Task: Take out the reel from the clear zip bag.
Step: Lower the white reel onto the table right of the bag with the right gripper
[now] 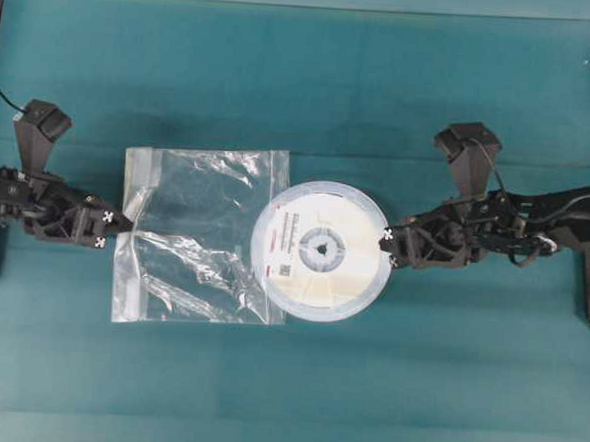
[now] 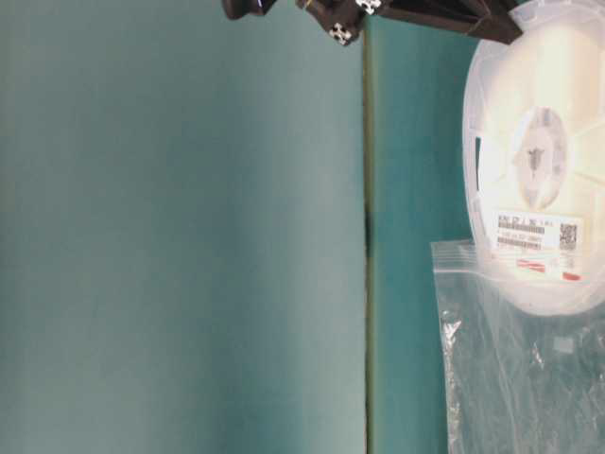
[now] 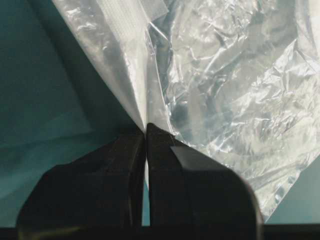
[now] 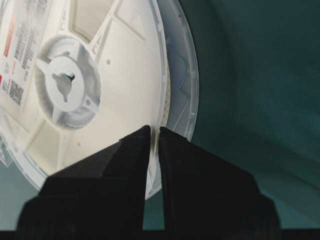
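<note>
- Teal cloth [image 1: 314, 72] covers the whole table.
- Right gripper [image 1: 387, 241] is closed on the rim of the reel [image 1: 321, 250]; in the right wrist view both fingers [image 4: 115, 170] pinch the thin edge.
- Reel is mostly out of the bag [image 1: 199, 235]; only its left edge overlaps the bag's right side.
- Left gripper [image 1: 104, 228] is closed on the bag's left edge, opposite the zip strip [image 1: 132, 233].
- Bag lies flat and crinkled between the two grippers.
</note>
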Available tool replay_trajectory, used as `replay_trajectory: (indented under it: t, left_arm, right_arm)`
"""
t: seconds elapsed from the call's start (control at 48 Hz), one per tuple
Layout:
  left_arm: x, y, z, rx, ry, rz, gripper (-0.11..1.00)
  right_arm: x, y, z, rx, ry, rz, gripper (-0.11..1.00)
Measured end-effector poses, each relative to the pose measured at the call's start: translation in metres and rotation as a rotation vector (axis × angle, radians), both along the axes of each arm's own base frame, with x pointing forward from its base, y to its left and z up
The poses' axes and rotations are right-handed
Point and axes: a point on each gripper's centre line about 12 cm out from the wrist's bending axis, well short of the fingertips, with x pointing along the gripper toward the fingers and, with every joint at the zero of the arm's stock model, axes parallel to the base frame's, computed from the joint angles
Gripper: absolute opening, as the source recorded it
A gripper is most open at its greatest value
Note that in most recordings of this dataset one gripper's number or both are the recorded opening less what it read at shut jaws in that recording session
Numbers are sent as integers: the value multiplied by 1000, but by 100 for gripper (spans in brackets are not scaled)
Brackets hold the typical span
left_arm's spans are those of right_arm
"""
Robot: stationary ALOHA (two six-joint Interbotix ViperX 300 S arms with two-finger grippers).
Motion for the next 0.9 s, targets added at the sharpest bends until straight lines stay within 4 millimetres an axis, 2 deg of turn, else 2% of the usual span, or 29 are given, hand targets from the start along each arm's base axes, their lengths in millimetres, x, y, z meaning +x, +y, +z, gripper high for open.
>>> replay_trajectory:
  t: [0.583,0.708,0.895]
  left_arm:
    - [1,0,0,2,-1,-2,-1]
    - [1,0,0,1,-1,-3,-1]
    - [1,0,0,1,-1,-1,-1]
  right_arm:
    - [-8,1,2,3,-2,-2,11]
    - [-12,1,4,6,-8,-7,4]
    - [-20,2,5,10,-9,-13,4]
